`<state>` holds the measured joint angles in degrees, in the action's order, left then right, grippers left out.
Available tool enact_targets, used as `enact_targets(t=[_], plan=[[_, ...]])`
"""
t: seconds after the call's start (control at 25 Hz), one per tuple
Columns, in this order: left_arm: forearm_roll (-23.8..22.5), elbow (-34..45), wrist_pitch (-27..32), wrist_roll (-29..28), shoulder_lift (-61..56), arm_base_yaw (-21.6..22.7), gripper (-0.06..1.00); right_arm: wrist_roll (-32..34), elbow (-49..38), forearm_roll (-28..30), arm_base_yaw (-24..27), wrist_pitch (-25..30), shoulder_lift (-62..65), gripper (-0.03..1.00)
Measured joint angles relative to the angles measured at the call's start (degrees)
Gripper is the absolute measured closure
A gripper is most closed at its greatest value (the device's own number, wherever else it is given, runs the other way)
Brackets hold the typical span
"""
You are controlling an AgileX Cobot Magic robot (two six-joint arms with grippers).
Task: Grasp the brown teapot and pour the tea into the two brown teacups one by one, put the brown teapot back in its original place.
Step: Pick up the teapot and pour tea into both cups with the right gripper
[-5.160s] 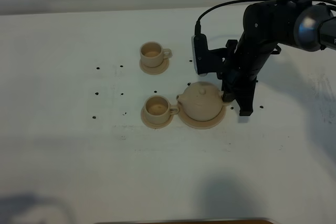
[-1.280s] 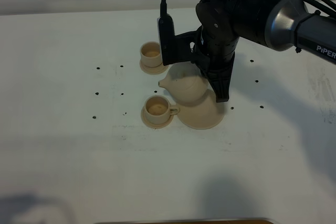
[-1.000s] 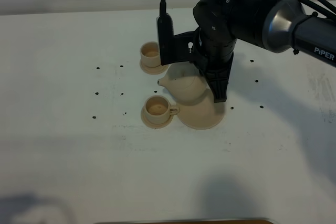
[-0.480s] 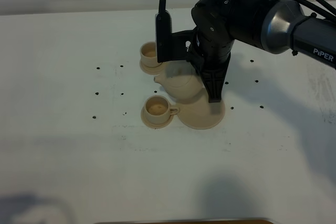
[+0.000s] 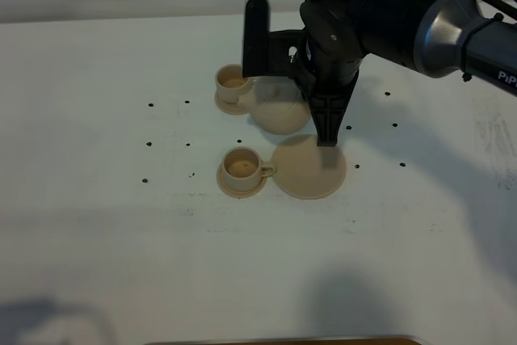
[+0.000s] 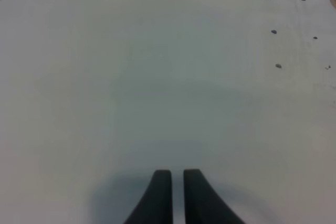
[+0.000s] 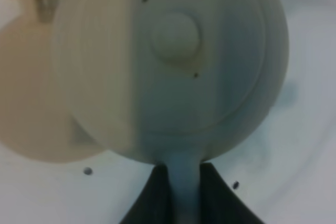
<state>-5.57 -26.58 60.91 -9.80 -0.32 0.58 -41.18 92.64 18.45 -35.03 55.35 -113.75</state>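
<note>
The white table (image 5: 97,240) fills almost all of my high view. My right arm (image 5: 363,14), big and black, reaches in from the upper right of the picture and bends down over the middle.

The brown teapot (image 5: 279,107) hangs up in the air under that arm, a bit above the middle of the picture. In the right wrist view I look down on its round lid and knob (image 7: 175,35). The right gripper (image 7: 182,195) is squeezed tight on the teapot's handle, one finger on each side of it. I cannot see the spout well.

The big round saucer (image 5: 307,169) lies bare on the table, just below the teapot in the picture. The teapot is not touching it.

The far teacup (image 5: 233,82) sits on its little saucer, just left of the teapot. The near teacup (image 5: 241,167) sits on its own little saucer lower down, right beside the big round saucer.

My left gripper (image 6: 177,195) shows only in its wrist view. Its two dark fingers are pressed nearly together with nothing between them, over bare table.

A few tiny black dots (image 5: 168,145) mark the table left of the cups
</note>
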Motion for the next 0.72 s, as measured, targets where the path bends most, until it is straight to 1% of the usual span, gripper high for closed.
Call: enact_targets(t=[0.12, 0.36, 0.52, 0.72], plan=[[0.0, 0.0, 0.0, 0.05, 0.0, 0.0, 0.83, 0.57, 0.0, 0.31, 0.0, -0.14, 0.0, 0.89], [0.0, 0.0, 0.0, 0.05, 0.0, 0.0, 0.83, 0.8, 0.0, -1.74, 0.0, -0.51, 0.0, 0.89], [0.0, 0.0, 0.0, 0.05, 0.0, 0.0, 0.83, 0.79, 0.0, -2.0, 0.0, -0.51, 0.0, 0.89], [0.0, 0.0, 0.0, 0.05, 0.0, 0.0, 0.83, 1.68, 0.0, 0.27, -1.05, -0.45, 0.0, 0.89]])
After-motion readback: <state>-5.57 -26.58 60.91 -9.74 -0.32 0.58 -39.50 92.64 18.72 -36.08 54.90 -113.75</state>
